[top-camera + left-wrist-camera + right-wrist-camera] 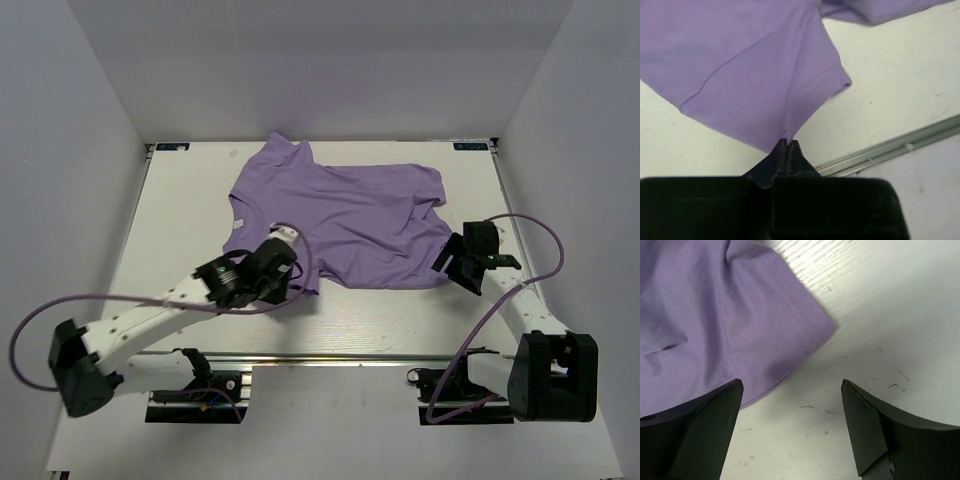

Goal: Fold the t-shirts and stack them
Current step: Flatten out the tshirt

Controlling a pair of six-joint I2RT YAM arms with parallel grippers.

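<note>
No legible text, brand or number seen. Left sticker and right sticker, small and dark, sat at far corners of table. Print was too small to read.

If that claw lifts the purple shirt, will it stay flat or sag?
Probably sags: the t-shirt peaks into a tent where the left claw pinches it. Its soft wrinkles suggest thin, light cloth, so a push would likely bunch it, not slide it.
</note>
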